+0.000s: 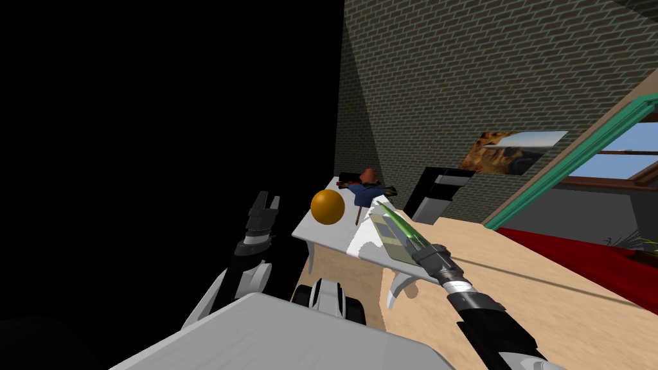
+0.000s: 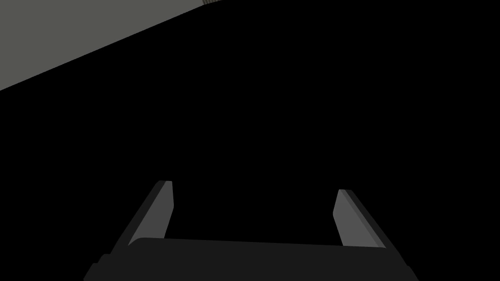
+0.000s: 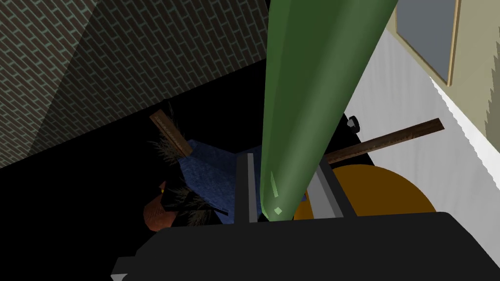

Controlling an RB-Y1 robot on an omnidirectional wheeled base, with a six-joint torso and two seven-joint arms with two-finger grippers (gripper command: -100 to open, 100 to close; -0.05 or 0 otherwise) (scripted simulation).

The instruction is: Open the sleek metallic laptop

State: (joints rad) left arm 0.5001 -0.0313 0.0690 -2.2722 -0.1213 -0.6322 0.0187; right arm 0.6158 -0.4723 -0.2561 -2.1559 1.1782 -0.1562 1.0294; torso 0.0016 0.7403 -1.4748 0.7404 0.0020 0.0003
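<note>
Head view: tan laptop (image 1: 389, 241) with a grey pad lies on the white table's (image 1: 321, 234) near right part beside an orange ball (image 1: 328, 207), right gripper (image 1: 421, 247) over it clamping a green tapered piece (image 1: 398, 221), left gripper (image 1: 266, 200) raised left of the table against a black area. Left wrist view: fingers (image 2: 158, 210) spread apart, nothing between them. Right wrist view: fingers (image 3: 250, 185) press the green piece's thin end; I cannot tell whether it is the lid.

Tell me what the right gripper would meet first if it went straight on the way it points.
The right gripper is shut on the green lid, which fills its line. Past that, probably the blue doll; depth is unclear.
</note>
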